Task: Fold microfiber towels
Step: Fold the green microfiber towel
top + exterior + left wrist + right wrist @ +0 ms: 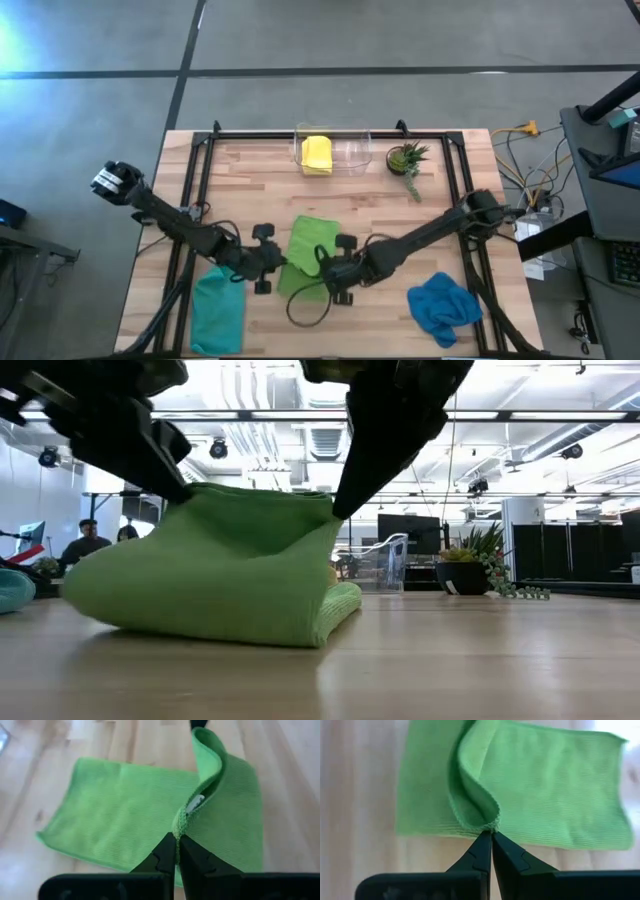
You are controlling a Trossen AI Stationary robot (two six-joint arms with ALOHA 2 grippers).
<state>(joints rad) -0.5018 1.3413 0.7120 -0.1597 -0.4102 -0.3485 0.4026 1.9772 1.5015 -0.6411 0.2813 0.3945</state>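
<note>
lime green towel (306, 252) | pinched by both end effectors | wooden table (400, 205) | open office

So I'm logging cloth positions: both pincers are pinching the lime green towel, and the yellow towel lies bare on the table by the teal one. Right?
Not quite. The left pincer and right pincer do pinch the lime green towel, but the yellow towel sits in a clear container at the table's far edge, not bare by the teal towel. The high view shows it.

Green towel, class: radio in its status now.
Left gripper and right gripper shut on lime green towel, edge lifted mid-fold. Nothing blocking.
</note>
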